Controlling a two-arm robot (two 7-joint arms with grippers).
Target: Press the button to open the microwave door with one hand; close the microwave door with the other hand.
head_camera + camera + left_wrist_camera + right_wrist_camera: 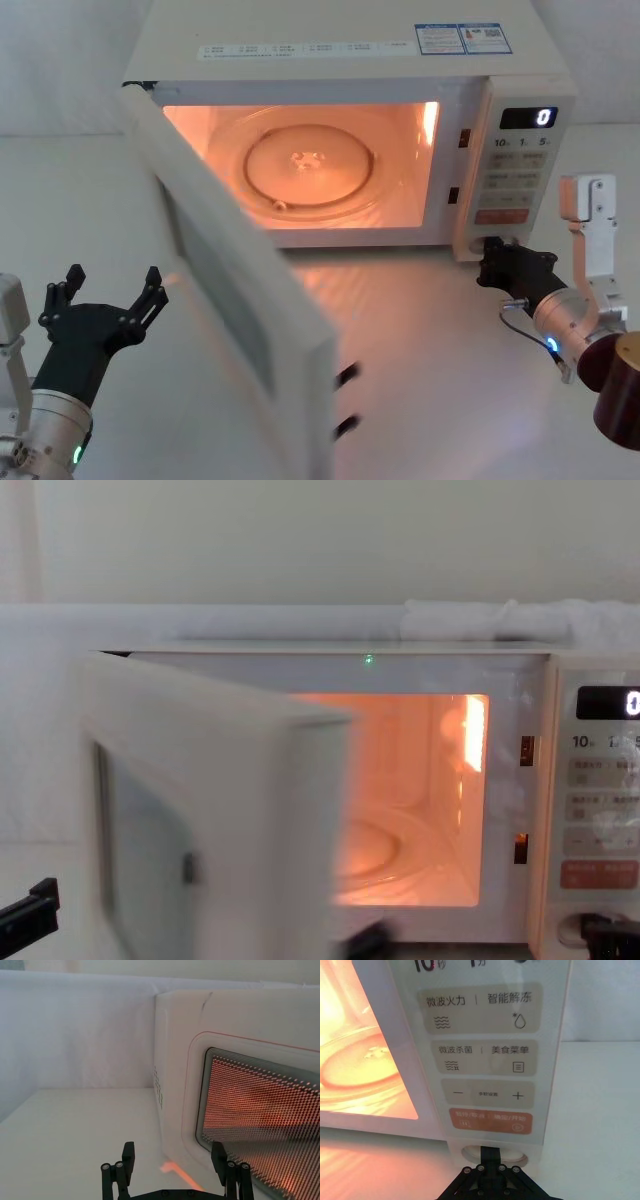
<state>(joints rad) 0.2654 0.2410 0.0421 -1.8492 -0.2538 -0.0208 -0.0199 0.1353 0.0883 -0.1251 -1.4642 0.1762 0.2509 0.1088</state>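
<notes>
**Cream door hanging wide open, closing half not done yet**

Cream-white plastic everywhere here. The microwave door (250,320) is swinging out across the lower middle of the head view, and the cavity behind it is glowing orange at centre frame. The right gripper (492,262) is sitting at the lower right of the microwave (340,60), its tip touching the button (492,1154) at the bottom of the control panel; I can't tell how its fingers are set. The left gripper (108,290) is waiting in the lower left, fingers spread wide and holding nothing, just beside the door's outer face with the window (260,1110) close in front of it.

What I'm worrying about: the right gripper is parked by the latch side, so a door swinging shut could be catching it if it isn't pulling clear. Also, spread fingers pushing on the window instead of the solid frame could be skidding off, and a weak push may be leaving the latch unclicked.

Count: one microwave, one door, one pill button, one orange-red key (490,1120), two grippers.
</notes>
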